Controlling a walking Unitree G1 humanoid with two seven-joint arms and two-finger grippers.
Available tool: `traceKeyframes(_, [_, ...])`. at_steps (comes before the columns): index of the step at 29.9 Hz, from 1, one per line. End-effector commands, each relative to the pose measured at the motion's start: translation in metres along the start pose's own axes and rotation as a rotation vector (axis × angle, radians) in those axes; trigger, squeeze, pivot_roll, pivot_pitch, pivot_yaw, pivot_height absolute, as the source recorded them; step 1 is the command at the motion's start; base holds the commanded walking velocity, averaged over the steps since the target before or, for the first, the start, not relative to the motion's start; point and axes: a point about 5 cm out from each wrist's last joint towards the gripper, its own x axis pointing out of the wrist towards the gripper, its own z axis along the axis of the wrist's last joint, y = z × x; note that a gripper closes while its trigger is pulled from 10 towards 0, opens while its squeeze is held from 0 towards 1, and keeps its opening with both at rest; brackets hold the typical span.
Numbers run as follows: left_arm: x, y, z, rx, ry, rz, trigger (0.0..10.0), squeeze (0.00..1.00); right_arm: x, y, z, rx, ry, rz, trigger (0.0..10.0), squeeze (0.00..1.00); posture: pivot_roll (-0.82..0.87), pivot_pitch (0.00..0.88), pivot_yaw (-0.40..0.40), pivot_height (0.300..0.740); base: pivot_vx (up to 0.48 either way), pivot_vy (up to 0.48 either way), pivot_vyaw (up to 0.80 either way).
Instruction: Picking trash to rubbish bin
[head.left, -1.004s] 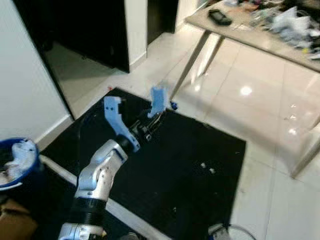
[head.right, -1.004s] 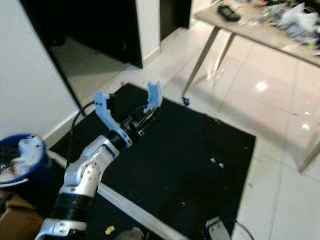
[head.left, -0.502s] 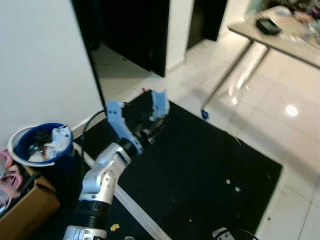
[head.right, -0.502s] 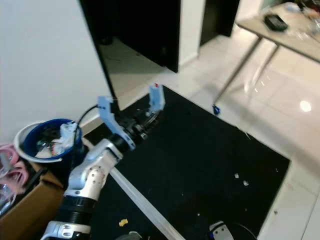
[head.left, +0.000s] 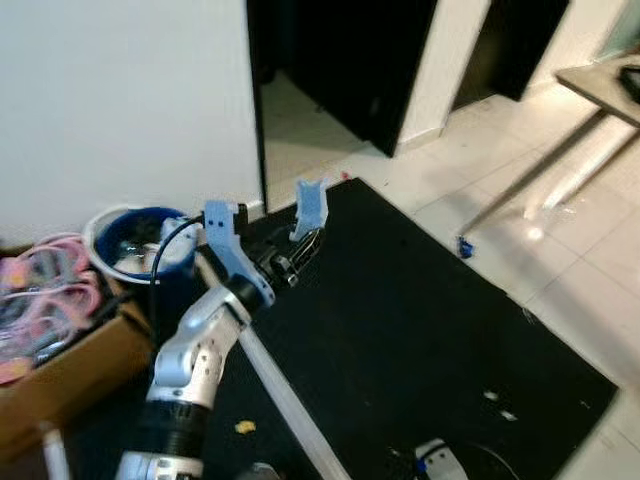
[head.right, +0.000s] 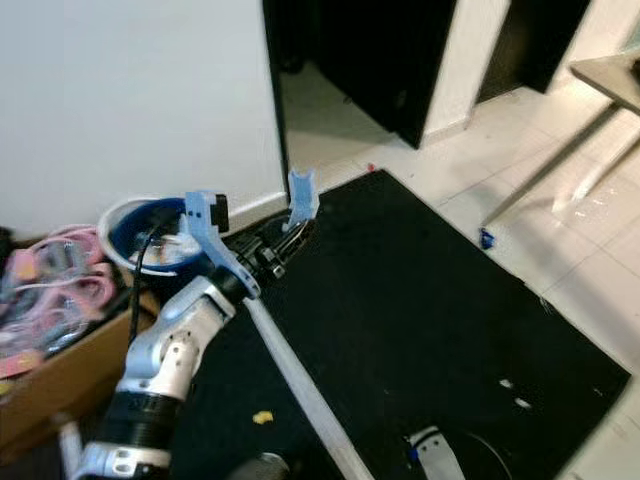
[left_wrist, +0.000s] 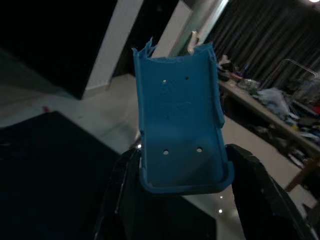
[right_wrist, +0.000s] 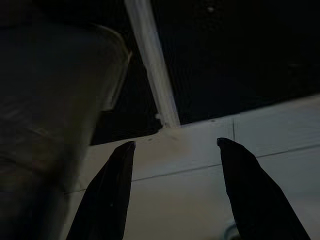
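Home: tiled floor (head.left: 560, 240), doorways (head.left: 340, 70)

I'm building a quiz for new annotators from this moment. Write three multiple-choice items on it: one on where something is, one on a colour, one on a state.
1. Where is the bin?
A. against the white wall, beside the cardboard box
B. under the table
C. in the middle of the black mat

2. What colour is the piece held by the left gripper?
A. red
B. blue
C. yellow

3. How are the right gripper's fingers?
A. shut on paper
B. shut on nothing
C. open, holding nothing

Answers:
1 A: the bin stands by the wall, next to the box.
2 B: the piece between the left gripper's fingers is blue.
3 C: the right gripper's fingers stand apart over the floor.
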Motion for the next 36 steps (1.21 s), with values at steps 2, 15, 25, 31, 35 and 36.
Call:
traceKeyframes(2, [0.000, 0.001, -0.002, 0.013, 0.013, -0.003, 10.0, 0.00, -0.001, -0.001, -0.006, 0.008, 0.022, -0.001, 10.0, 0.00, 0.06, 0.089, -0.008, 0.740, 0.000, 0.000, 0.69])
traceKeyframes(15, [0.000, -0.001, -0.003, 0.013, 0.012, -0.007, 10.0, 0.00, -0.002, -0.008, -0.011, 0.005, 0.030, -0.015, 10.0, 0.00, 0.05, 0.089, -0.010, 0.740, 0.000, 0.000, 0.69])
traceKeyframes(25, [0.001, -0.001, -0.003, 0.018, 0.015, -0.008, 10.0, 0.00, -0.002, -0.007, -0.013, -0.010, 0.037, -0.011, 10.0, 0.00, 0.05, 0.089, -0.010, 0.740, 0.000, 0.000, 0.69])
traceKeyframes(31, [0.000, 0.004, -0.002, 0.025, 0.008, 0.038, 10.0, 0.00, -0.002, -0.006, -0.011, -0.019, 0.036, -0.010, 10.0, 0.00, 0.06, 0.088, -0.013, 0.740, 0.000, 0.000, 0.69])
traceKeyframes(35, [-0.002, 0.009, -0.001, 0.031, -0.001, 0.084, 10.0, 0.00, -0.001, -0.004, -0.009, -0.023, 0.033, -0.008, 10.0, 0.00, 0.06, 0.083, -0.015, 0.740, 0.000, 0.000, 0.69])
traceKeyframes(36, [-0.002, 0.009, -0.001, 0.031, -0.001, 0.084, 10.0, 0.00, -0.001, -0.004, -0.009, -0.023, 0.033, -0.008, 10.0, 0.00, 0.06, 0.083, -0.015, 0.740, 0.000, 0.000, 0.69])
